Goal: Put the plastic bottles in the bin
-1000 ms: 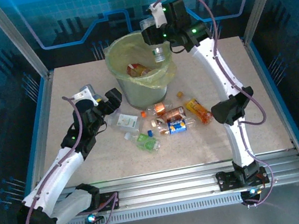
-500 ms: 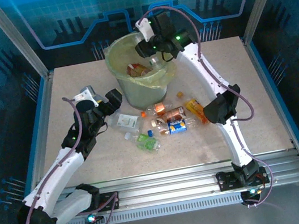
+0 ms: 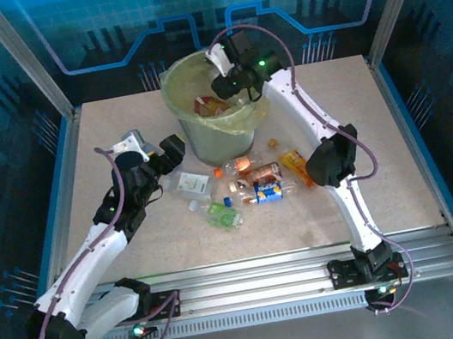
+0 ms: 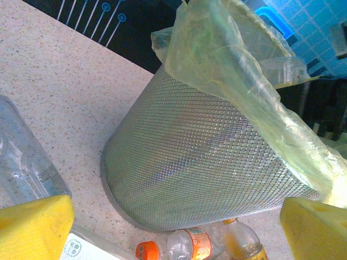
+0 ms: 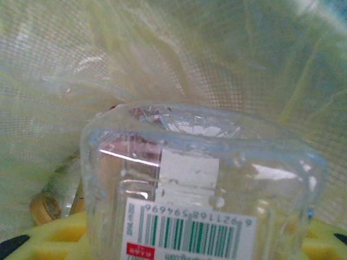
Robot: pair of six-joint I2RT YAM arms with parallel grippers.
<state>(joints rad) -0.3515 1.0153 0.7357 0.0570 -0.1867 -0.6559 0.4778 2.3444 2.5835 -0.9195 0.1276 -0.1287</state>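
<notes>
right gripper (image 3: 227, 87), earlier at the far right rim of the bin (image 3: 215, 141), has swung left and down over its opening; the elbow (image 3: 331, 161) has drawn inward. clear bottle (image 5: 200, 189), carried along between the pads, now hangs inside the bag-lined mouth.

- Table top (image 3: 399, 158): you have one, pale and speckled, with blue trim along its left and right edges.
- Slotted aluminium rail (image 3: 253, 274): one, running across the table's near edge.
- Aluminium posts (image 3: 20, 56): slanting up at the far corners.
- Blue wall panels (image 3: 97, 21): circuit-line pattern, closing your cell behind and on both sides.
</notes>
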